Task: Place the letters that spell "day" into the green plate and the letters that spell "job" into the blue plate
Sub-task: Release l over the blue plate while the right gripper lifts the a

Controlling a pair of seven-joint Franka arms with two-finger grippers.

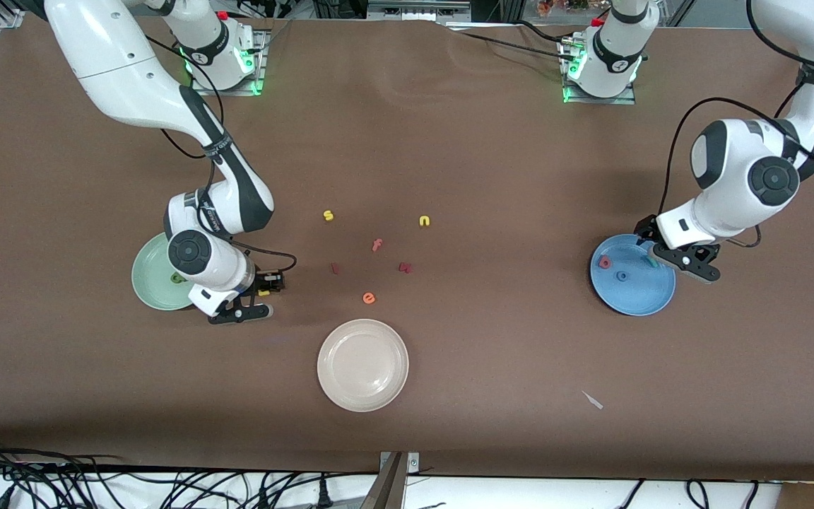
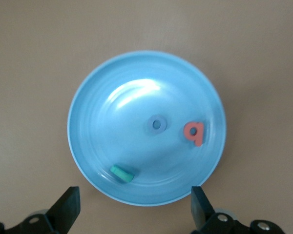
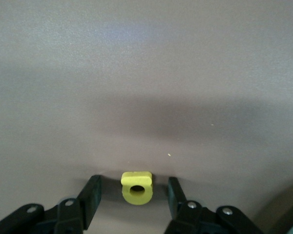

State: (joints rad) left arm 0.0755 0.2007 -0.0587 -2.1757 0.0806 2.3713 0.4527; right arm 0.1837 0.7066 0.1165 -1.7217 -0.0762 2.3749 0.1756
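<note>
The yellow letter [image 3: 136, 187] is lying on the table beside the green plate [image 1: 149, 283], your right gripper [image 3: 135, 195] straddling it half-open, ungripped, needing closure and lifting, while your left gripper [image 2: 135, 207] is hovering wide open, empty, over the blue plate [image 2: 102, 102].

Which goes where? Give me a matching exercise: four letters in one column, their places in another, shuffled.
Letters
1. salmon-red letter
2. yellow letter with a hole
3. orange "e"
4. dark green letter

Places
A. in the green plate
B. on the table, near the cream-white plate
C. in the blue plate
D. between the fingers of the right tool

Pairs: 1-C, 2-D, 3-B, 4-A.
</note>
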